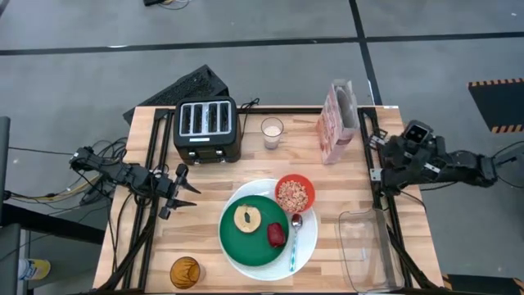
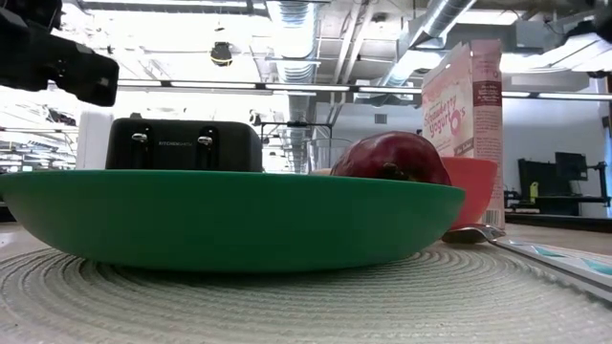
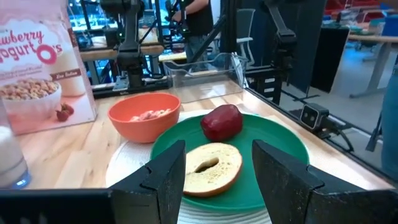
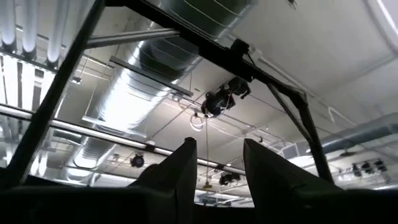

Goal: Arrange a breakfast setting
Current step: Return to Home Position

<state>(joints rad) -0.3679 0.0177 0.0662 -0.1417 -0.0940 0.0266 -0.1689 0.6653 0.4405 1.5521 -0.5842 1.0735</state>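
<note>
L gripper (image 1: 190,193) open, empty, beside green plate (image 1: 242,246) w/ toasted bagel (image 1: 248,218), apple (image 1: 277,235). R gripper (image 4: 221,146) open, empty, pointing at ceiling. Toaster (image 1: 207,129), milk glass (image 1: 272,132), cereal box (image 1: 337,121) behind.

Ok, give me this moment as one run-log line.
bread, fruit on green plate | spoon beside it | left gripper open, facing plate | right gripper open, aimed upward

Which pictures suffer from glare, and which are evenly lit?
Low view: ceiling lights glare white above the toaster, backlighting the green plate. Right wrist view: right gripper silhouetted against light tubes. High view: even, faint shadows.
</note>
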